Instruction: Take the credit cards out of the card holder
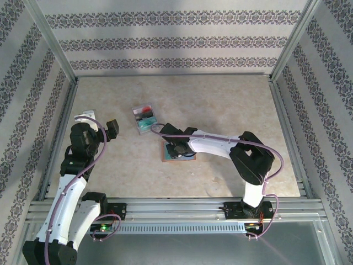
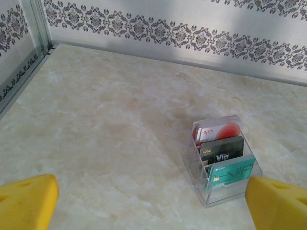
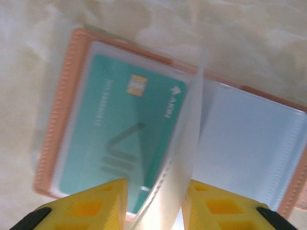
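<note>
straddling the clear sleeve (image 3: 184, 143) low in frame, right gripper (image 3: 154, 186) half closed, grip unclear; may lift card holder (image 3: 67, 96), not teal card (image 3: 120, 120).

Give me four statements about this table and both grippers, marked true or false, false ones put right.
1. The left gripper is wide open. True.
2. The clear stand holds two cards. False: three, a red-and-white card, a black card and the stand's teal card.
3. A teal card lies in a sleeve of the card holder. True.
4. The right gripper is at the clear stand. False: it is at the card holder, a sleeve leaf between its fingers.
</note>
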Motion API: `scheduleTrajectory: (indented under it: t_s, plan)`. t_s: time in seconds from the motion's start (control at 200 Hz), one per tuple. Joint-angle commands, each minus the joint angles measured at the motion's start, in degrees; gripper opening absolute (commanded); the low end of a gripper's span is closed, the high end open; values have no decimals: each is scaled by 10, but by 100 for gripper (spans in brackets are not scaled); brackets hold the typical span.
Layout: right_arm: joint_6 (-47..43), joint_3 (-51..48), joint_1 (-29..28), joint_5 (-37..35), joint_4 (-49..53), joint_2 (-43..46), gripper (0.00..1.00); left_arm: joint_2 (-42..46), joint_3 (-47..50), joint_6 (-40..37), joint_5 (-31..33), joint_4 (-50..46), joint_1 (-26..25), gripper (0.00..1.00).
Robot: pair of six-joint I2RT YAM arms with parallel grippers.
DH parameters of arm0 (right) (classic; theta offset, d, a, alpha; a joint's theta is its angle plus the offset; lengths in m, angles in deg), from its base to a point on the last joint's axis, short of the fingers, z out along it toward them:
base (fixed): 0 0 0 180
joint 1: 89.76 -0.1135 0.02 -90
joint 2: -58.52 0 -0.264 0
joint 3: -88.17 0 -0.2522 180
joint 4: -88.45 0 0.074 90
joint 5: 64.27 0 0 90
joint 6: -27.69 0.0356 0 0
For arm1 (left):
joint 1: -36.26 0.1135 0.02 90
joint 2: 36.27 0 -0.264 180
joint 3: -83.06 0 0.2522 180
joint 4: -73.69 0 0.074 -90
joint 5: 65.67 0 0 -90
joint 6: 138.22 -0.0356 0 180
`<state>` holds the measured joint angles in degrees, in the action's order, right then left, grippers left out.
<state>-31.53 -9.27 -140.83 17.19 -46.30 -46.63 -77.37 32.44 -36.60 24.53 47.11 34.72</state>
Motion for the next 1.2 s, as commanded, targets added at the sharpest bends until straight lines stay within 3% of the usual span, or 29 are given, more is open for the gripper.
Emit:
scheduleTrajectory:
  t_s: [0.0, 0.205, 0.425, 0.794, 1.194]
  plan:
    - [15, -21, 8, -35, 23, 25, 36, 8, -24, -12, -2, -19, -5, 100]
    - [24, -53, 27, -44, 23, 49, 37, 10, -29, -21, -7, -34, -12, 99]
    - [33, -85, 54, -44, 20, 70, 36, 11, -30, -38, 45, -50, -71, 99]
    - [38, -126, 91, -42, 19, 111, 34, -49, -13, -65, 177, -24, -264, 99]
    - [58, -147, 139, -14, 18, 223, 35, -218, 9, -36, 268, 62, -452, 99]
